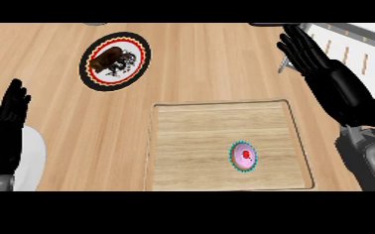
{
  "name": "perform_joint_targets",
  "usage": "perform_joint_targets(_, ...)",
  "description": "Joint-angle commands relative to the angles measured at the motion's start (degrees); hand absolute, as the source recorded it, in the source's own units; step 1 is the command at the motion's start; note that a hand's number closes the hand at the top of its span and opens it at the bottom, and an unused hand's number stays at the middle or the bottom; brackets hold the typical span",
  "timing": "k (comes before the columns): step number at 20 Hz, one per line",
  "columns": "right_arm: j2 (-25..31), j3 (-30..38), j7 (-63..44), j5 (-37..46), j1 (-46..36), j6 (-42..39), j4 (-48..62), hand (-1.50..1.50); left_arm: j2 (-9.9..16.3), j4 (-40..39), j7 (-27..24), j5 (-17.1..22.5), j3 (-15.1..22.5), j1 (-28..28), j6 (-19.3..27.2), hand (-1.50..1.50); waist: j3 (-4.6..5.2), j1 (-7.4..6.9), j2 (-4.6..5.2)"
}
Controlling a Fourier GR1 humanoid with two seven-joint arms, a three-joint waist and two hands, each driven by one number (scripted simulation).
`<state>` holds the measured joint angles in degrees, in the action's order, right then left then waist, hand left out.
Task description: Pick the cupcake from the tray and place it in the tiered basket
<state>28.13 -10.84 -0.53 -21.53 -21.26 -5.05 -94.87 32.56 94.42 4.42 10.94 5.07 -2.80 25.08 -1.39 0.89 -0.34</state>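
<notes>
A cupcake (243, 156) with pink icing, a red spot and a teal wrapper sits in the lower right part of a wooden tray (190, 144). My right hand (311, 54) is raised at the upper right, fingers straight and open, well above and right of the cupcake, holding nothing. Beside it at the top right corner shows part of a white wire tiered basket (348, 42). My left hand (13, 111) rests open at the left edge, fingers up.
A round plate (115, 61) with a black and red rim and a dark brown item on it lies at the upper left. The wooden counter (212, 64) stretches between plate, tray and basket.
</notes>
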Motion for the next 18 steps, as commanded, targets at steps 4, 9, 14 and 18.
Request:
perform_joint_targets(4, 0.76, 7.39, -1.22, 8.93, 4.29, 15.47, -4.69, 1.5, -6.74, -1.47, 1.83, -1.34, 6.71, -3.2, 1.0, 0.0, 1.49, 1.17, -0.05)
perform_joint_targets(9, -2.01, 19.84, -8.24, 12.06, 14.11, 34.6, 2.47, -1.5, -9.53, -4.84, 1.56, 1.41, 7.17, -7.2, 0.32, 0.0, 1.52, 7.43, -0.29)
perform_joint_targets(14, -12.28, 16.6, -1.92, 15.72, 27.64, 43.5, -16.33, -1.5, -13.49, -9.04, -2.1, 1.12, 10.3, -6.42, -1.82, 0.0, 1.56, 3.83, -0.45)
perform_joint_targets(18, -8.05, 9.34, -12.63, 22.76, 40.02, 42.36, -32.14, -1.5, -15.38, -13.33, -4.79, -0.43, 10.6, -3.63, -1.94, 0.0, 1.67, 2.19, -0.12)
